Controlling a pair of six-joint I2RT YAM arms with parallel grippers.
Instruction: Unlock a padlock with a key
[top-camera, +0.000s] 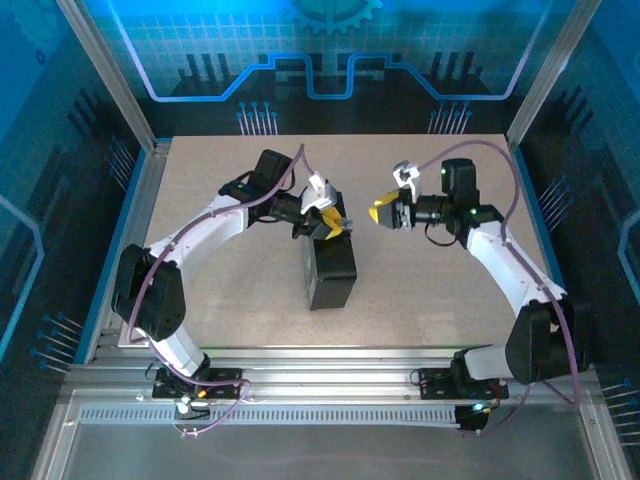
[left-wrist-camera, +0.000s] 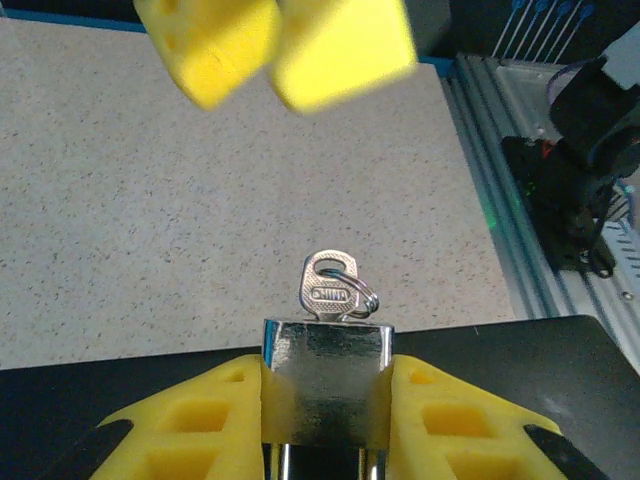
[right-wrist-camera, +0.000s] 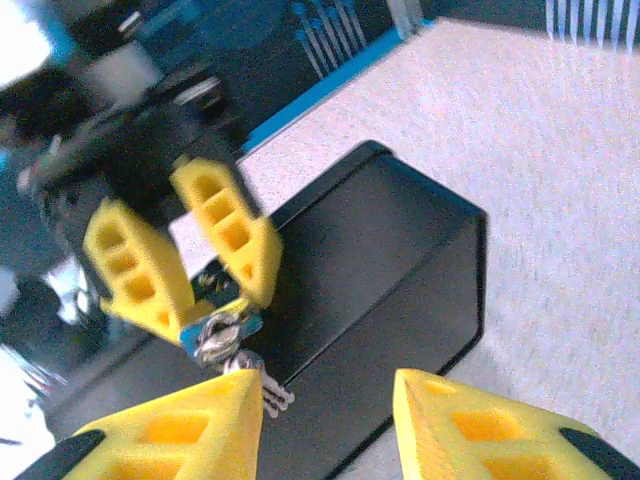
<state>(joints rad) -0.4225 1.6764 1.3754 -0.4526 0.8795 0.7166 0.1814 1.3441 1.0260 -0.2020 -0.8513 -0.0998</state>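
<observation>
- Step in hand, by judgement: key (left-wrist-camera: 328, 290) seated in the padlock (left-wrist-camera: 325, 355), turn not yet made.
- Padlock held just above the far end of the dark box (top-camera: 332, 275), key bow and ring (left-wrist-camera: 366, 297) sticking out of its free end.
- Left gripper (top-camera: 332, 222): pinched on the padlock body from both flanks.
- Right gripper (right-wrist-camera: 328, 392): partly open, holding nothing, just off the box's far right corner, facing the key, apart from it.
- Next, probably: closing in, nipping the flat bow squarely, twisting about the key's axis, left grip kept firm.
- Shackle (left-wrist-camera: 284, 462) mostly cut off below; locked or sprung, hard to tell.
</observation>
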